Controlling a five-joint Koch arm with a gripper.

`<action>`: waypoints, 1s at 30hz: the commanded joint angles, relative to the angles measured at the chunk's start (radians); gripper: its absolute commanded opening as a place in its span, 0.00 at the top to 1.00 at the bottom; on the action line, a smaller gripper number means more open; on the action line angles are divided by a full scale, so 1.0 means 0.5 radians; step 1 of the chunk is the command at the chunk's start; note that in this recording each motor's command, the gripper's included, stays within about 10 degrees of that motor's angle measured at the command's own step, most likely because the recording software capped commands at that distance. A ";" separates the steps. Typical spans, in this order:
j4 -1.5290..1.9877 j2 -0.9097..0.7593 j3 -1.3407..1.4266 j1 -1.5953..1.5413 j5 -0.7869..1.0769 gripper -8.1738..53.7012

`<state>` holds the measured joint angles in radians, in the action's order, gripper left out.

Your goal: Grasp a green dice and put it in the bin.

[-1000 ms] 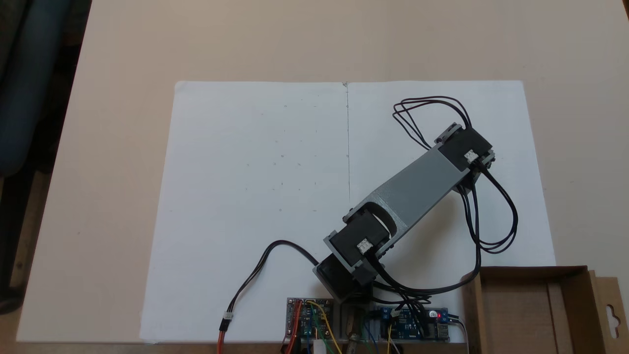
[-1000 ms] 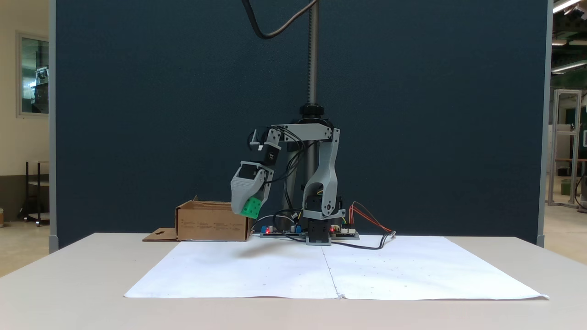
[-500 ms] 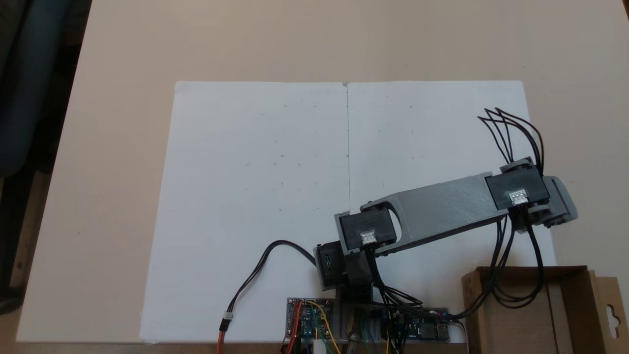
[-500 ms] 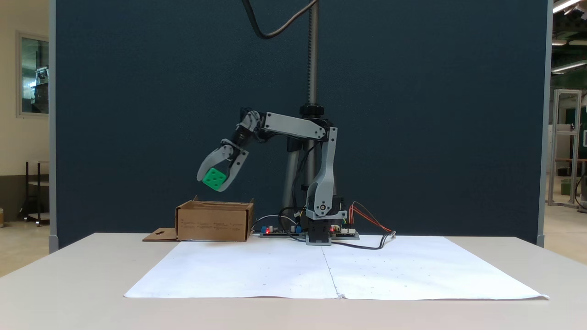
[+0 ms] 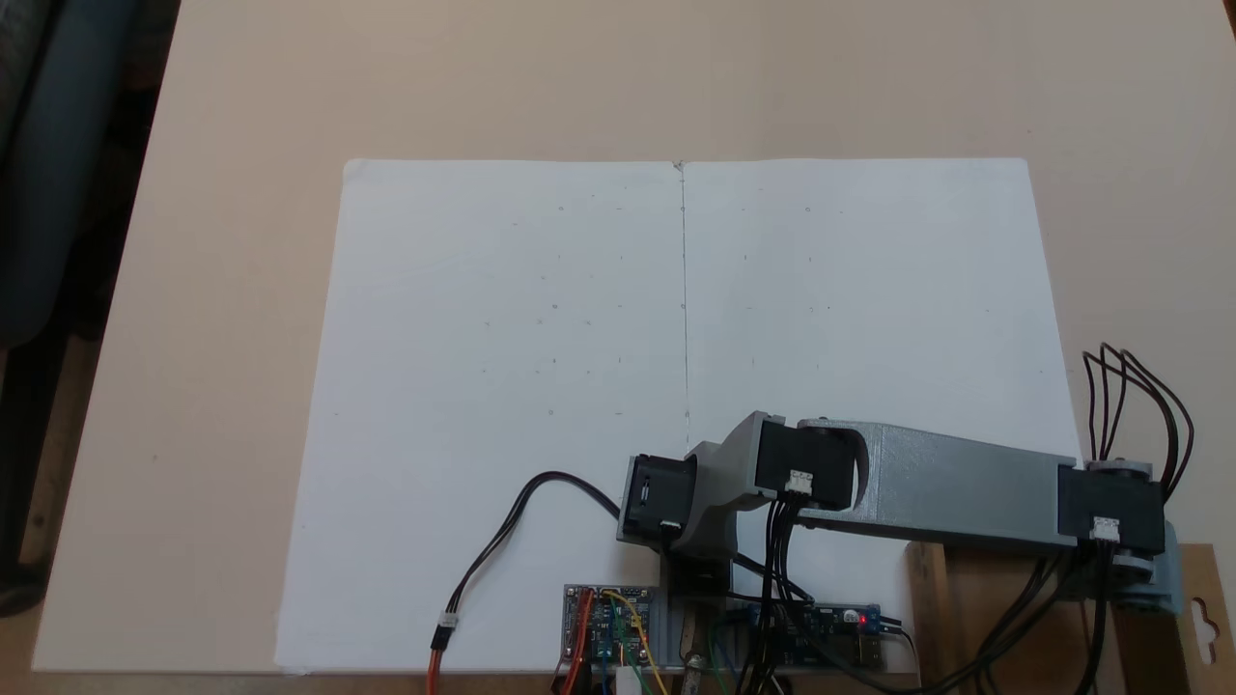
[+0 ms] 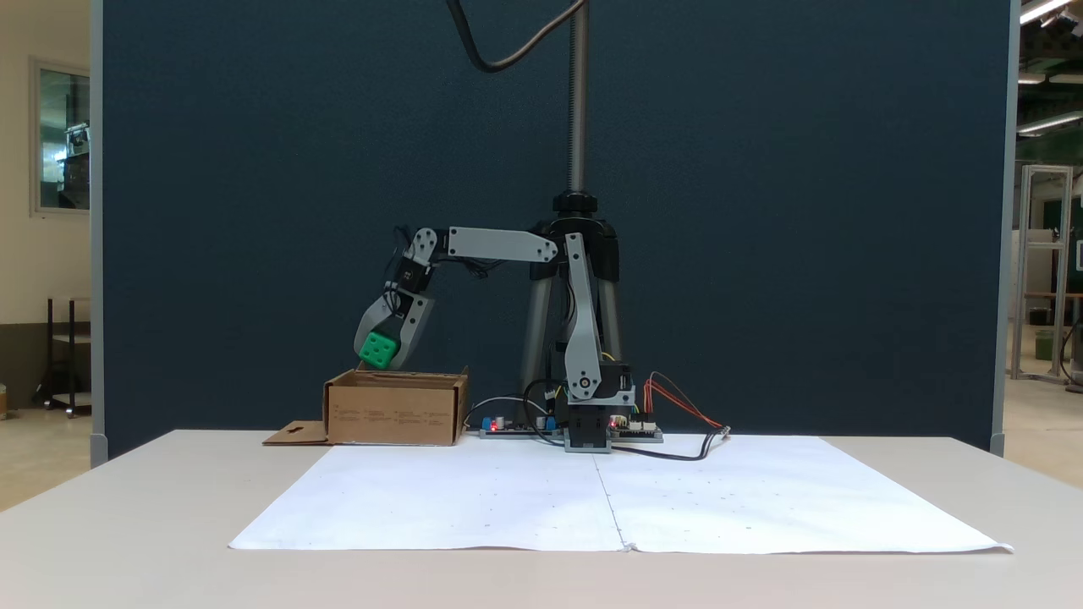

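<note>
The small bright green plastic dice (image 6: 377,349) sits pinched between the two grey jaws of the gripper (image 6: 379,355), which is clamped on it and points downward. Just below the gripper is the shallow brown cardboard bin (image 6: 394,412) — the dice hangs over its open top, apparently close above the rim, so a release should drop it inside. Beyond the bin, the white paper sheet (image 6: 618,499) covers the pale table (image 6: 127,507) — the arm's base stands at its edge.
</note>
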<state>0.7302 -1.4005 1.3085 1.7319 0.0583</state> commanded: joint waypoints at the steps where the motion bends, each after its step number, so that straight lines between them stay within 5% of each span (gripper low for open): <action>1: -0.012 -0.028 -0.107 0.074 0.123 0.68; 18: 0.114 0.055 0.028 0.227 0.420 0.68; 19: 0.114 0.055 0.031 0.227 0.420 0.64; 21: 0.101 0.058 0.034 0.227 0.390 0.35; 24: 0.086 0.064 0.034 0.196 0.390 0.18; 30: -0.178 0.052 0.031 0.052 0.193 0.16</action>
<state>0.7286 -1.3453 1.3300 1.7671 0.1917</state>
